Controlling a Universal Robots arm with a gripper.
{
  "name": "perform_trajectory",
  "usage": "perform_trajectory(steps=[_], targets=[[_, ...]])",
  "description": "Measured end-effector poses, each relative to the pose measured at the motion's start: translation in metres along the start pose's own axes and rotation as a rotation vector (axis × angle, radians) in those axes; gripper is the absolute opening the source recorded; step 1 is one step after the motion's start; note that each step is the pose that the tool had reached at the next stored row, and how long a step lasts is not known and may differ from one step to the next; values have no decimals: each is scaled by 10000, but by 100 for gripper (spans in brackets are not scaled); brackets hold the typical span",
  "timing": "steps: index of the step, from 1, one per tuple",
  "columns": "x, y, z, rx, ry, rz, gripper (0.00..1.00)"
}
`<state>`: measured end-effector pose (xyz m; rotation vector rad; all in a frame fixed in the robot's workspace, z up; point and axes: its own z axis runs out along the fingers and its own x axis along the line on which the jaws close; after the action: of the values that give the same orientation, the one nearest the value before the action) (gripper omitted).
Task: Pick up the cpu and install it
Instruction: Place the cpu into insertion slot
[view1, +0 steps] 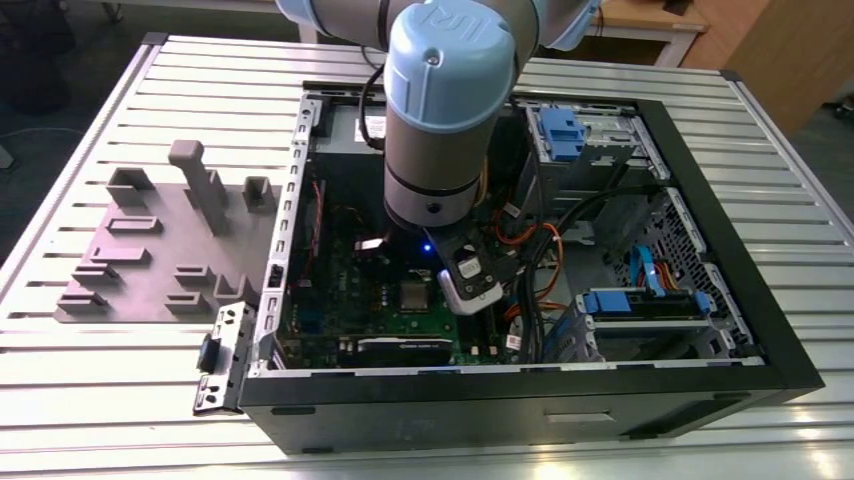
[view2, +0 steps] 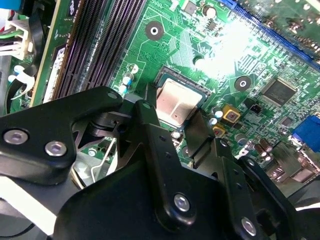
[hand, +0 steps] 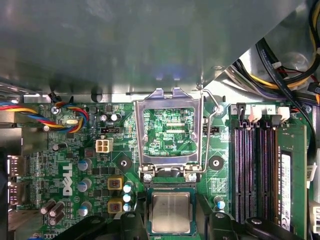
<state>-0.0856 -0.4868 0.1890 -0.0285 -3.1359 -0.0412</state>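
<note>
We find the cpu (hand: 171, 212) lying flat in its socket on the green board (hand: 65, 150). Its silvery top faces up and the dark socket rim surrounds it on all visible sides. The load frame (hand: 170, 100) is swung open and stands clear of the chip (the board pattern shows through its window). The wire lever (hand: 208, 130) runs along one side of the frame. The black memory slots (hand: 255, 170) lie near the socket.

The tool (view2: 172, 117) hangs directly above the socket. In both wrist views the chip sits between the two black fingers (hand: 132, 225). In the first wrist view they are closed on the chip, so the tool holds it.

In the exterior view the arm (view1: 441, 120) reaches down into the open computer case (view1: 534, 400), which lies on its side on the slatted counter (view1: 134, 100). A grey fixture plate (view1: 147, 250) rests on the counter just beside the case, on the exterior view's left.
</note>
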Motion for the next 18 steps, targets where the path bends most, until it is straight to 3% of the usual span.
perform_trajectory(steps=[18], targets=[[2, -2, 11, 8, 3, 65, 47]])
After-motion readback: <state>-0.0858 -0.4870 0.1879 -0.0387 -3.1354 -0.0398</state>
